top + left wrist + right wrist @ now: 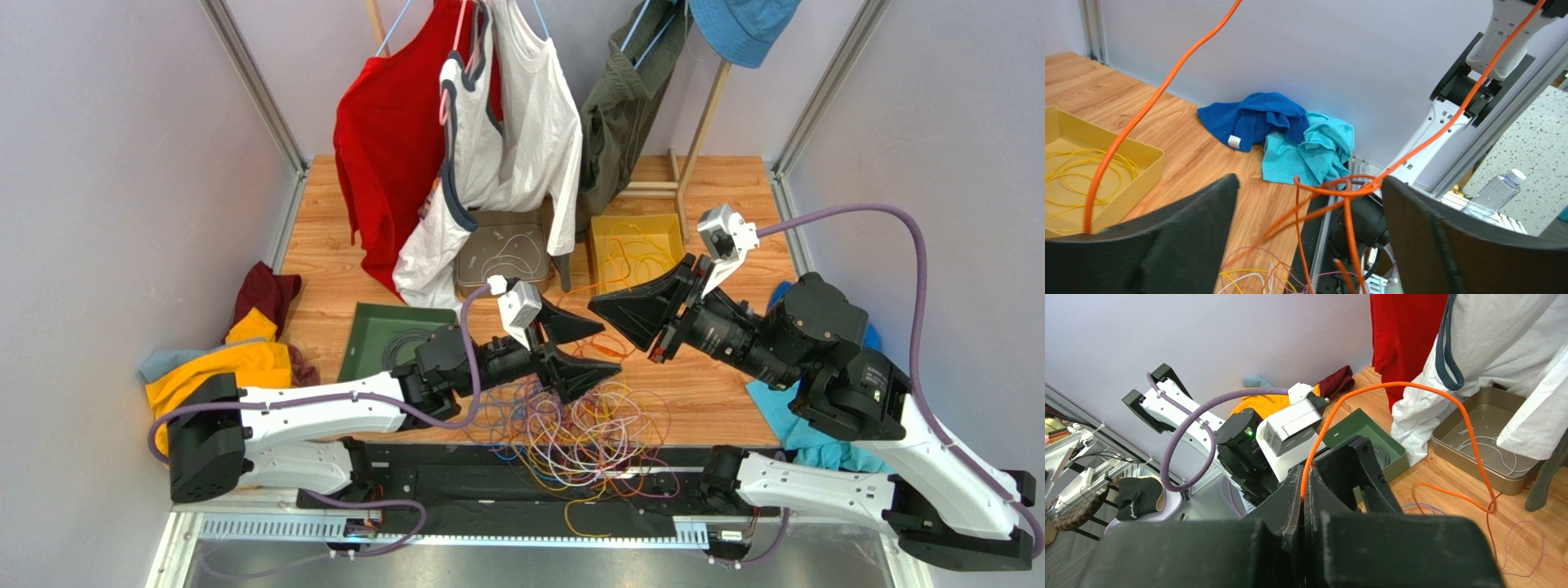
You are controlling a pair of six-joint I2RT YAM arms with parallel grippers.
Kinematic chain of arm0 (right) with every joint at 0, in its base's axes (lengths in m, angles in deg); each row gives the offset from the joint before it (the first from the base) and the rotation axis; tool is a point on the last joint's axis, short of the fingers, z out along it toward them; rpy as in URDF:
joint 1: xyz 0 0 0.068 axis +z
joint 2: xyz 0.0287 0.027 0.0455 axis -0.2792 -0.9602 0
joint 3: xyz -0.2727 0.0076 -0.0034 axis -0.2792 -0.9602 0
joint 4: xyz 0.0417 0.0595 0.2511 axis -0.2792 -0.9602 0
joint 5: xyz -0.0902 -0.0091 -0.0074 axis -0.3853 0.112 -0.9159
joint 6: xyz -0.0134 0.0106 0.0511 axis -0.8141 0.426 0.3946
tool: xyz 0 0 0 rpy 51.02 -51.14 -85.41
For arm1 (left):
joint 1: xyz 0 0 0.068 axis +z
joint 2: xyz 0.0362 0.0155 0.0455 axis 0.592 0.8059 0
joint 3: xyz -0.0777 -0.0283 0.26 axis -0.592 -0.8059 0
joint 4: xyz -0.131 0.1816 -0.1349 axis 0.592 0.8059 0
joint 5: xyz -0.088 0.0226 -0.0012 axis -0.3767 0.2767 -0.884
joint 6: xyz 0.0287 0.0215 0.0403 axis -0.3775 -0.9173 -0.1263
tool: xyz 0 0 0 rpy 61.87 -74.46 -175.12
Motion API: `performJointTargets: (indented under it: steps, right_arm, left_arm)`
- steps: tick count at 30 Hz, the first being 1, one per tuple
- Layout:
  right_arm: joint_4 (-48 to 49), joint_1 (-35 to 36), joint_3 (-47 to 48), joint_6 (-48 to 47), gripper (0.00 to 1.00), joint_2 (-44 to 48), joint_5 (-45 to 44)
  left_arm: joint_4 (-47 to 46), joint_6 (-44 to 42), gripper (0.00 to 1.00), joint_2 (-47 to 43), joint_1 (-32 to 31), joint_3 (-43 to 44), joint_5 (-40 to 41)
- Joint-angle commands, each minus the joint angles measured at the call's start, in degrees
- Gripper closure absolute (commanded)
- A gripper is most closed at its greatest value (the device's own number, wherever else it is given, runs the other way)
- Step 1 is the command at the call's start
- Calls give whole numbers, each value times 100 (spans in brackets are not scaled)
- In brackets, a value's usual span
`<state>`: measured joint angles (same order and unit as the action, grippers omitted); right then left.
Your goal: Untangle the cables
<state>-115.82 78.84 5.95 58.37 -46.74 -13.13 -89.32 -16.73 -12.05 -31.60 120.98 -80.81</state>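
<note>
Left gripper: fingers spread wide, gripping nothing; orange strands cross the gap between them (whether any touches a finger cannot be told).
Cable heap: loose loops of many colours on the table at its near edge, directly under the left gripper, which is the nearer arm.
Orange crossing: several orange strands meet just ahead of the open fingers, and some drop from there toward the heap.
Orange cable: rises from the right pinch, arches over, then falls to the table.
Right gripper: fingers pressed together, pinching the orange cable above the table, tips facing the left gripper's.
Coming move (a judgement): hold the crossing with the left fingers and draw the orange cable away along its length.
</note>
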Motion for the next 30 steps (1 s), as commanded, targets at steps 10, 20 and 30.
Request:
performJointTargets:
  steps: [10, 20, 30]
  right_arm:
    - [95, 30, 61, -110, 100, 231, -244]
    - [-265, 30, 596, -391, 100, 293, -577]
    - [-634, 30, 1906, -971, 100, -23, -895]
  left_arm:
    - [788, -101, 100, -466, -30, 54, 480]
    - [3784, 1564, 100, -247, 345, -44, 2300]
    - [2294, 3555, 100, 1929, 813, -1230, 475]
